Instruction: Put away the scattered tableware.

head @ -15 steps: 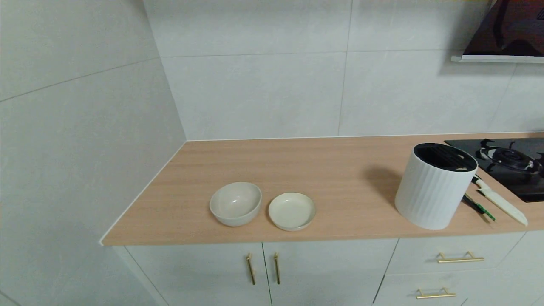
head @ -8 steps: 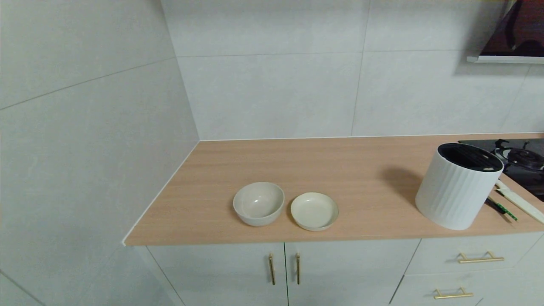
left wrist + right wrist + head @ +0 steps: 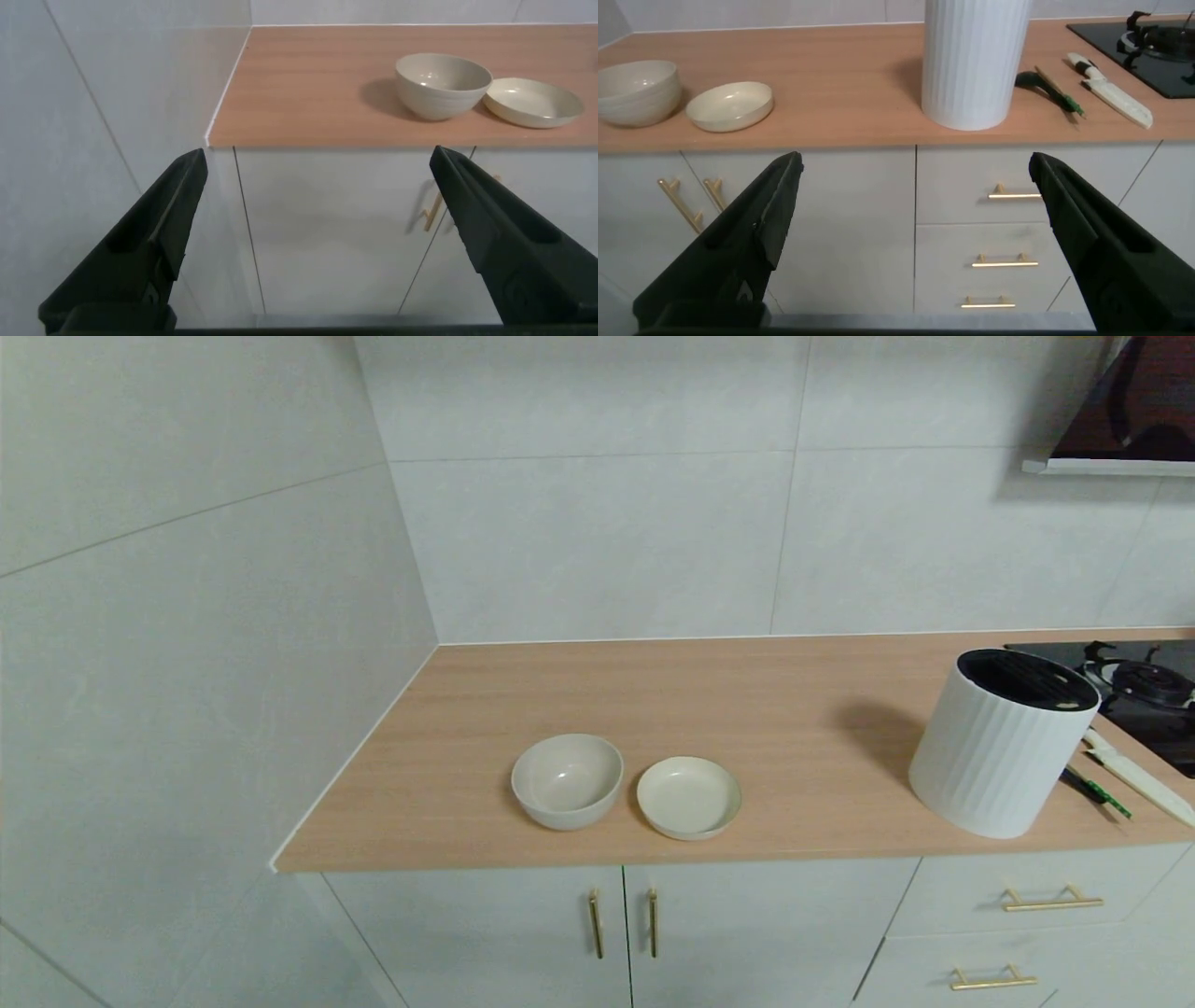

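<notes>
On the wooden counter, head view: 1 bowl and 1 shallow dish sit just beside each other near the front edge. 1 white ribbed holder stands well to their right, with a knife beyond it. Left wrist view: left gripper spread wide, empty, facing the cabinet doors. Right wrist view: right gripper spread wide, empty, facing the drawers.

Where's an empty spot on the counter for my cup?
The biggest bare stretch of counter lies between the shallow dish and the white ribbed holder. The back strip along the wall is bare too, and the corner left of the bowl. Crowded: the right end, where a knife lies beside the holder, near the stove.
</notes>
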